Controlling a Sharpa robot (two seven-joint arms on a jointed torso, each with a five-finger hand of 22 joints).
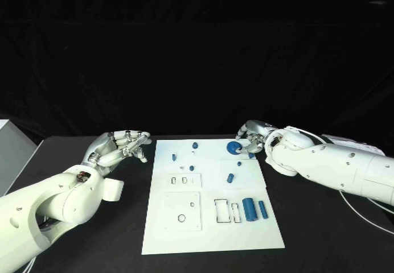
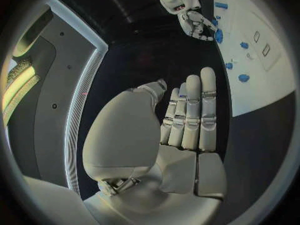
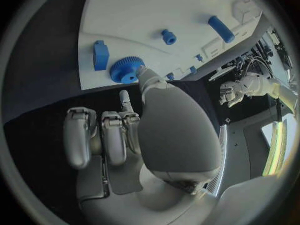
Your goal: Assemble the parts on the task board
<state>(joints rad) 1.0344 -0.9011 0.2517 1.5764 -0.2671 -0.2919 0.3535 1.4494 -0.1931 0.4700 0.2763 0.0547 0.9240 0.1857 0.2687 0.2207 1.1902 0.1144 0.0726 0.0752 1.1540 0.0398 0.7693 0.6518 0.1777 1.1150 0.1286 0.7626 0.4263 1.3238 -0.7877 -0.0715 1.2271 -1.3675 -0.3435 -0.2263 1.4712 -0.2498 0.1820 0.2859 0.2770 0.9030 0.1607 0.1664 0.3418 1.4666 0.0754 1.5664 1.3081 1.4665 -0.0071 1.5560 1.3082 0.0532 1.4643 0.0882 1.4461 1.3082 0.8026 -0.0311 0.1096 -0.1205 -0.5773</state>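
**Right hand at the gear, grasp not confirmed**

Right hand sits at the far edge of the board, on the blue gear. In the right wrist view one finger touches the gear's hub; the other fingers are curled back, off it. Can't tell if it's actually held. Looks like the pick-up step. Next: get a second finger on the gear's rim before lifting, then carry it to its seat.

Left hand hovers over the counter just beside the board, fingers partly curled, holding nothing.

Cylinders lie near the board's right edge, well apart from both hands.
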